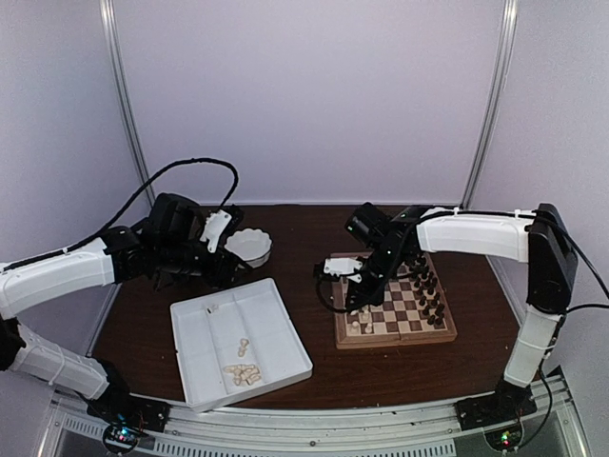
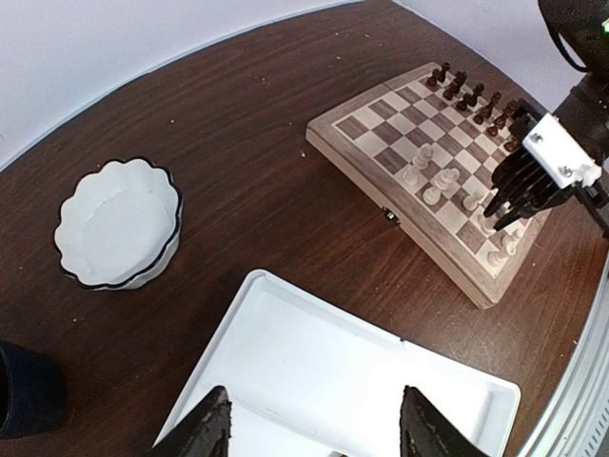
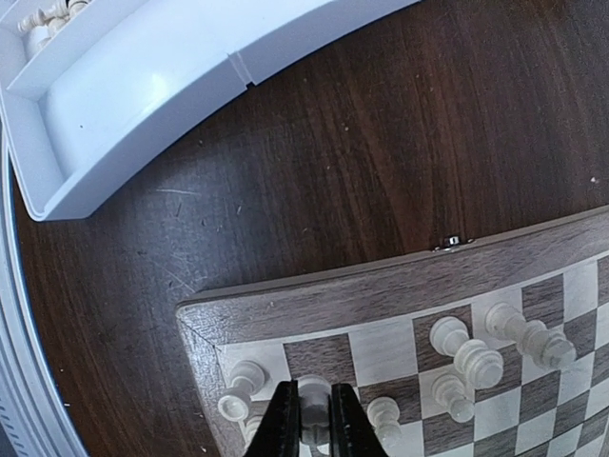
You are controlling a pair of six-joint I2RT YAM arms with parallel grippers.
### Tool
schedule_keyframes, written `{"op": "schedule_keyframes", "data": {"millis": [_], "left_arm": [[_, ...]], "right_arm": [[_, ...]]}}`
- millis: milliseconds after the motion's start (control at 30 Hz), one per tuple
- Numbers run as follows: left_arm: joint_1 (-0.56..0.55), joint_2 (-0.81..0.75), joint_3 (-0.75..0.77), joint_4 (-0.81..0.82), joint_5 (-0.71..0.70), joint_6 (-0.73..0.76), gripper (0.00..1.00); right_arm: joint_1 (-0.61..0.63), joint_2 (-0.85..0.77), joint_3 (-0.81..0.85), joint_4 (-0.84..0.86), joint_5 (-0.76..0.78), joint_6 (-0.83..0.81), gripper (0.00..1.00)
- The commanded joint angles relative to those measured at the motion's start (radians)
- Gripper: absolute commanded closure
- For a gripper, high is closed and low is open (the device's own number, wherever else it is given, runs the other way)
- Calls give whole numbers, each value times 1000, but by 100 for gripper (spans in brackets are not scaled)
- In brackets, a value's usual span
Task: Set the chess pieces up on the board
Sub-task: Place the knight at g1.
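Now your right pincer [image 3: 310, 426] is pinched almost closed on a slim, turned cream chessman [image 3: 312, 392] at a corner of the checked wooden board [image 3: 381, 286], among other pale knobbed chessmen [image 3: 476, 360]. Dark chessmen [image 2: 466, 90] line the opposite edge. Your left pincer [image 2: 319, 419] hangs with its fingers spread wide, gripping nothing, above the smooth white plastic tray [image 2: 324, 333]. A scalloped white bowl [image 2: 119, 224] sits nearby on the dark wood-grain desk [image 2: 257, 133].

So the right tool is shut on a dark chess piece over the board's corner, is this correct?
Not quite: the chess piece is cream, not dark. The right wrist view shows the right tool shut on it over the board's corner.
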Motion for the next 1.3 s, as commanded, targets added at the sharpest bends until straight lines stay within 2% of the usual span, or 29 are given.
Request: {"op": "schedule_keyframes", "data": {"millis": [0,633,1267], "left_arm": [[3,-5,-8,29,-7,17,40],[3,6,-11,34,11,8,40],[3,14,-7,28,24,6,40]], "right_arm": [[5,18,-34,33,33,-8,95],[6,57,-56,70,5,2,91],[6,25,-58,53,13,15,76]]}}
